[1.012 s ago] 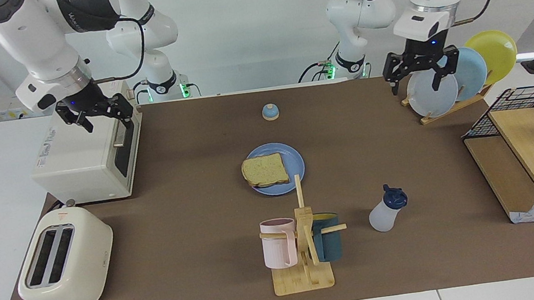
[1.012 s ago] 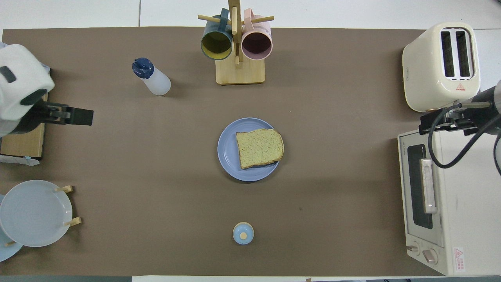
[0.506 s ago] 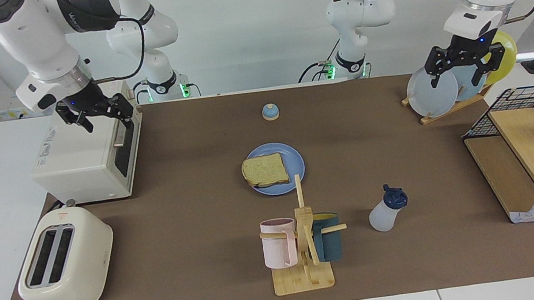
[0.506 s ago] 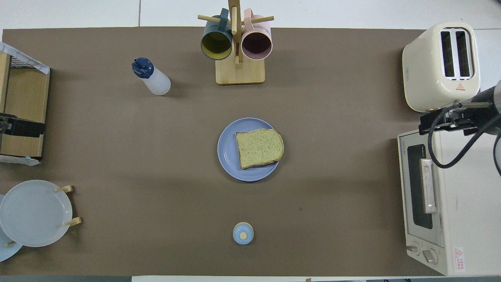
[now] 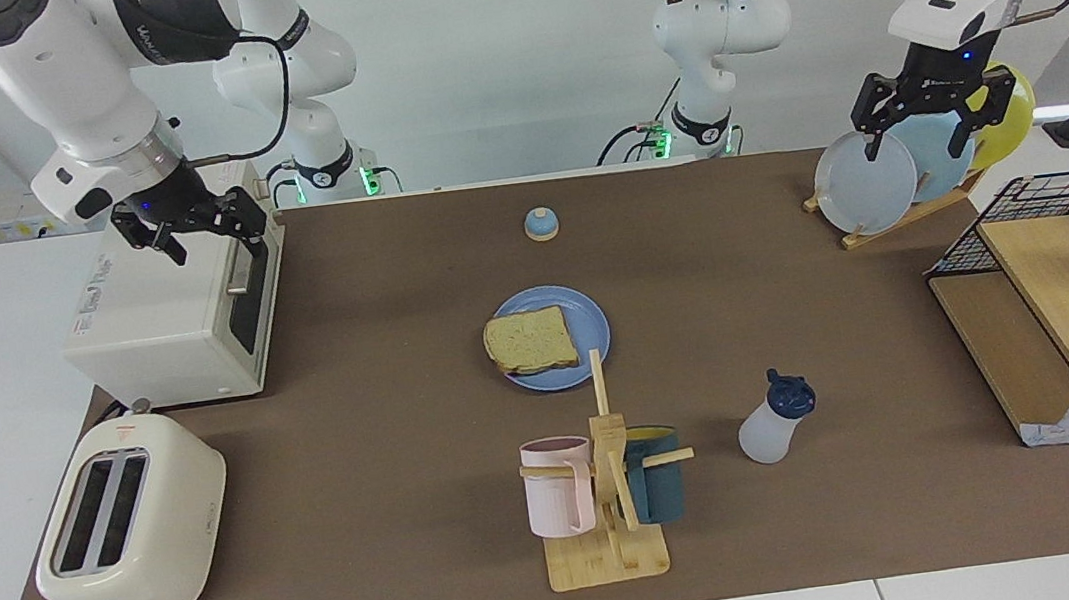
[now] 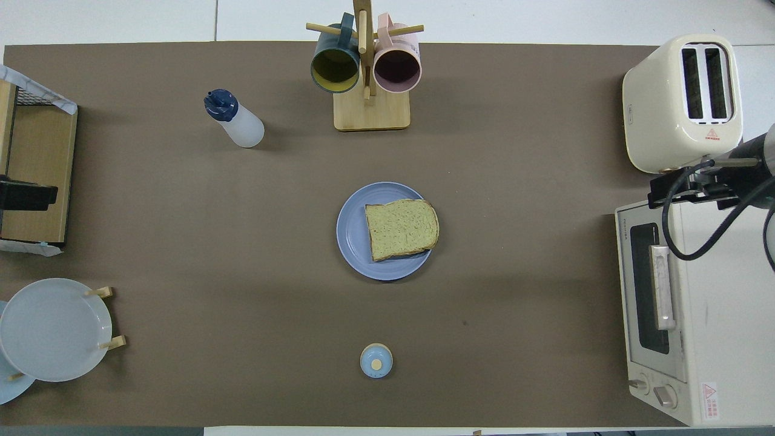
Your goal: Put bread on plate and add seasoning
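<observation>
the bread is laid on the plate mid-tabletop, while the seasoning is left beside the mug rack. both claws are held released, the left claw near the wooden shelf, the right claw over the oven. if the seasoning is gripped off-centre, it may be tipped or knocked into the mug rack.

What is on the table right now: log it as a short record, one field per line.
bread: lies on the plate, one edge overhanging the rim
seasoning: upright on the table, beside the mug rack, untouched
left end effector: open, raised near the wooden shelf, empty
right end effector: open, raised over the toaster oven, empty
</observation>
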Motion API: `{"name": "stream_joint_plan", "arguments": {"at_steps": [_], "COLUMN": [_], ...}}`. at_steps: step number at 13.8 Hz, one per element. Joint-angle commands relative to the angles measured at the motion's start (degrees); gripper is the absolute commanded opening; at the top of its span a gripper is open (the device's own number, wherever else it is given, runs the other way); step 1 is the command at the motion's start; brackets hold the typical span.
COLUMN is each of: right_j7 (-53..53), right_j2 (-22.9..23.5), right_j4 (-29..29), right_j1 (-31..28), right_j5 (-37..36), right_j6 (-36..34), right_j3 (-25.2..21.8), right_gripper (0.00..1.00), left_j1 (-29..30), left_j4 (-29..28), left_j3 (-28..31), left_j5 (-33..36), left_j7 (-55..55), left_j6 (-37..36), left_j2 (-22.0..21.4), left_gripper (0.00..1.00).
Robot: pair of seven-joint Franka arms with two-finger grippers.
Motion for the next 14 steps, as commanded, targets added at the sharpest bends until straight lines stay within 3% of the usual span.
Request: {"name": "stream_joint_plan", "arguments": {"at_steps": [1,4,9,14], "right_j7": [0.56,0.65,0.56,0.56], "right_j2": [-0.91,-0.91,-0.91,-0.91], "right_j4": [-1.07,-1.16,-1.15,-1.16], "right_j1": [-0.72,-0.89,-0.63,-0.72], "right_j5": [1.00,1.00,1.00,1.00], "right_j6": [0.35,0.35,0.35,0.35], "right_j3": [0.30,0.30,0.30,0.30], "right_gripper": [1.00,1.00,1.00,1.00], "left_j1": [5.40,9.03,8.33,8.33], "left_j4": [1.59,8.71,-1.11,0.46], "left_j3": [-4.02,-6.94,-6.68,-6.50], "left_j5": [-1.11,-6.03,-6.30,-6.56], "left_j7": [-0.87,-0.87,-1.31,-7.81], "left_j6": [-3.98,-11.48,-5.68,-8.68], "left_j2": [0.64,5.56,2.24,2.84], "left_gripper": [1.00,1.00,1.00,1.00]}}
